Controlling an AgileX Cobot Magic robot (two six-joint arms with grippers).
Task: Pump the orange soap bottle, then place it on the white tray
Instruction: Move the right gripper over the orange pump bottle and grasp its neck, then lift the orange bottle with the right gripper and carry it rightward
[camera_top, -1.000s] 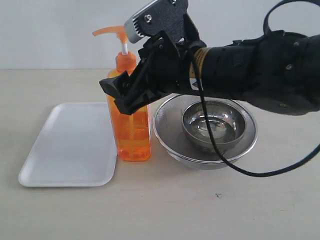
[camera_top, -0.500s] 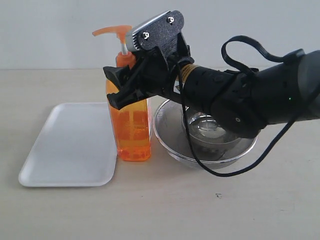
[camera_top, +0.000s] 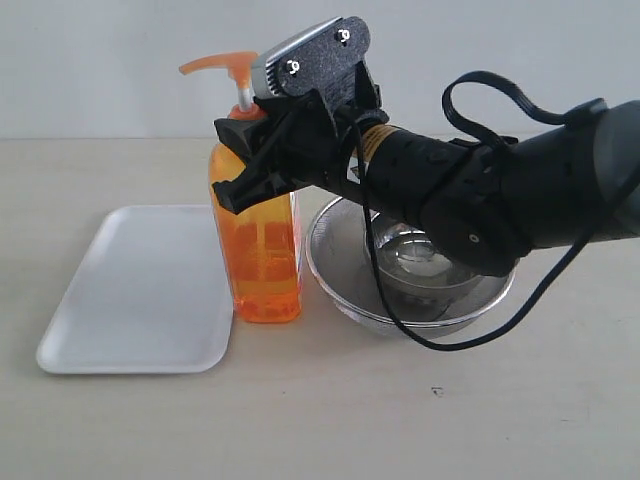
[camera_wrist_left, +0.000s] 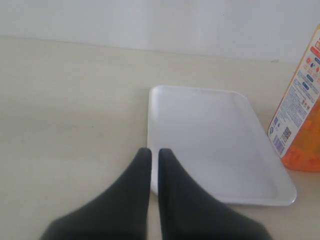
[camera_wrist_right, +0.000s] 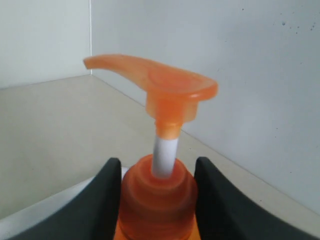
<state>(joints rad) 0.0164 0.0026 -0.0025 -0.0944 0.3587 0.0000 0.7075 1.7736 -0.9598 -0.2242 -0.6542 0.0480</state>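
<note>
The orange soap bottle (camera_top: 262, 260) stands upright on the table just right of the white tray (camera_top: 140, 290), its base on the tabletop. My right gripper (camera_top: 228, 165) reaches in from the right and is shut on the bottle's collar (camera_wrist_right: 157, 200), one finger on each side. The pump head (camera_wrist_right: 165, 85) is raised on its white stem above the fingers. My left gripper (camera_wrist_left: 151, 152) is shut with nothing in it, hovering near the tray's (camera_wrist_left: 210, 135) near-left corner. The bottle's label (camera_wrist_left: 300, 105) shows at that view's edge. The left gripper is outside the exterior view.
A wide mesh steel bowl (camera_top: 340, 290) with a smaller steel bowl (camera_top: 430, 255) inside it sits right of the bottle, almost touching it, under my right arm. A white wall stands behind the table.
My right gripper moved a little toward the back and its fingers closed around the bottle's collar. The bottle's top has shifted slightly left. The tray and bowls have not moved.
</note>
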